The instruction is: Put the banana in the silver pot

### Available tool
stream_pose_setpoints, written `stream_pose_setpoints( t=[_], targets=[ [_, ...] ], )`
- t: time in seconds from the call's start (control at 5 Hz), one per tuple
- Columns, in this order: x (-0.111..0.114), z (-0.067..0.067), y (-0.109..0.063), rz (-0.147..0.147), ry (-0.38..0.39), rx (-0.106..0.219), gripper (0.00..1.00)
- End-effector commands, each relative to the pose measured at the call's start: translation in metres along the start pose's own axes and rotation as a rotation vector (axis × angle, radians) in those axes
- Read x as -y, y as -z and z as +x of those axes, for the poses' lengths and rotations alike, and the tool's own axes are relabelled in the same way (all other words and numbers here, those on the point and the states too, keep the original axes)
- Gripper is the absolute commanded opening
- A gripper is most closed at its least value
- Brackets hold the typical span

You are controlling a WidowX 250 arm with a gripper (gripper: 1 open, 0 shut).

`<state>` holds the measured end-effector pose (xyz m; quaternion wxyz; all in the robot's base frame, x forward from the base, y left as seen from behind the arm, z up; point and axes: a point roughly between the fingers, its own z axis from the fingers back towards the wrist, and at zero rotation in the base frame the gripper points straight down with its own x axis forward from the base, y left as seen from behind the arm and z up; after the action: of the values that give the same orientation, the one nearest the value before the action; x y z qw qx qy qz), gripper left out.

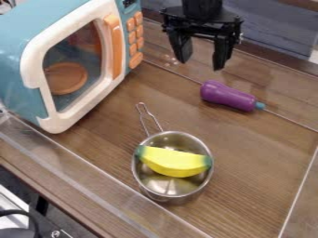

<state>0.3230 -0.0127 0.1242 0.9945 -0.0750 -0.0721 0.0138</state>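
The yellow banana (173, 161) with a green tip lies inside the small silver pot (141, 177), whose thin wire loop handle (147, 118) points toward the back. My gripper (200, 59) hangs well above and behind the pot, near the back of the table. Its black fingers (178, 49) are spread apart and point down, open with nothing between them.
A teal and white toy microwave (56, 60) with an orange button panel fills the left side. A purple toy eggplant (231, 96) lies on the wooden table right of centre, just below the gripper. A clear raised rim (74, 164) borders the table's front edge.
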Motion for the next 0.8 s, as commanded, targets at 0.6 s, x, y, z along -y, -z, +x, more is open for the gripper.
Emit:
stream_pose_setpoints(
  t=[0.6],
  targets=[
    [-0.022,0.003,0.001,-0.031,0.074,0.068,1.0]
  ],
)
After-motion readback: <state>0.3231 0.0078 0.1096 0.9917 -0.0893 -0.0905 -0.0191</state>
